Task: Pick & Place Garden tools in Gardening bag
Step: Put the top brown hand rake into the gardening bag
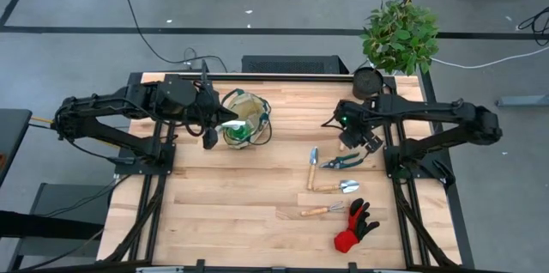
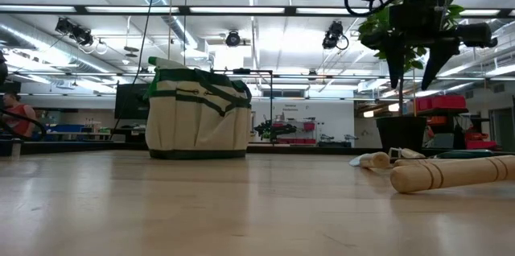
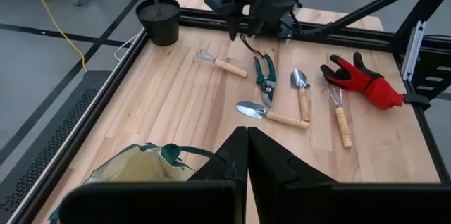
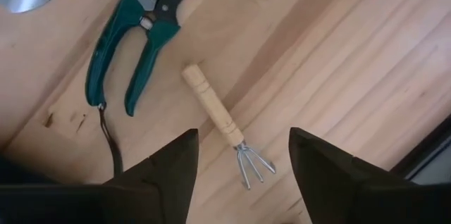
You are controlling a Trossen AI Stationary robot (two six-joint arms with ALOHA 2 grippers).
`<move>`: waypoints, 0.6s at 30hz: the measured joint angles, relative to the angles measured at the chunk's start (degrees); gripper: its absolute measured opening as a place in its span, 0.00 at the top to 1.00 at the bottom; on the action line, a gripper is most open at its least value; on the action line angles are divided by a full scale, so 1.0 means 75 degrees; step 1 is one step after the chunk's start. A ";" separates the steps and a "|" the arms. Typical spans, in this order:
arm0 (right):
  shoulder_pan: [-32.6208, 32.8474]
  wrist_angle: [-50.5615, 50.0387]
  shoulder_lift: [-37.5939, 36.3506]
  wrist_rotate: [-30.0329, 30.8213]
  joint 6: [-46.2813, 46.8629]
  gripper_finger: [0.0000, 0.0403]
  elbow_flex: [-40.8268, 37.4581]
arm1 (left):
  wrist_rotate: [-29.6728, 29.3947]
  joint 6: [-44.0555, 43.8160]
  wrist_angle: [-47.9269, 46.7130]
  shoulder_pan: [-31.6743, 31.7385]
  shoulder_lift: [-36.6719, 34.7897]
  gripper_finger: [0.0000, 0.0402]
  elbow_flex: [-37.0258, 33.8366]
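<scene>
Right gripper: mine, the working claw; fingers spread wide and holding nothing, hanging above the small hand rake so the handle can pass between them.
Hand rake: wooden handle, metal tines, flat on the table directly under my open fingers; my next pick, by my reckoning, as I am lined up over it.
Pruning shears: green handles, lying just beside the rake, apart from it; left for a later pass.
Trowels: two wooden-handled blades, laid out near the shears on the right half of the table, untouched.
Second rake: wooden handle, next to the glove, untouched.
Glove: red and black, flat on the table toward the front right.
Gardening bag: tan, round, standing upright on the left half, well apart from the tools; a green object, possibly the spray bottle, shows at its mouth, though the view is too poor to be sure.
Left gripper: mine too, fingers pressed together, waiting just beside the bag.
Potted plant: back right corner; not for bagging.
</scene>
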 joint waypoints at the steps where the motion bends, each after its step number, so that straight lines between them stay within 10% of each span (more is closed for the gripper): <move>1: -0.0063 -0.0004 0.0043 -0.0024 -0.0106 0.44 0.0000 | 0.0000 0.0005 -0.0003 0.0000 0.0000 0.96 0.0000; 18: -0.1170 0.0463 0.1163 -0.0368 -0.1706 0.45 -0.0003 | 0.0000 0.0005 -0.0019 0.0000 0.0000 0.96 0.0000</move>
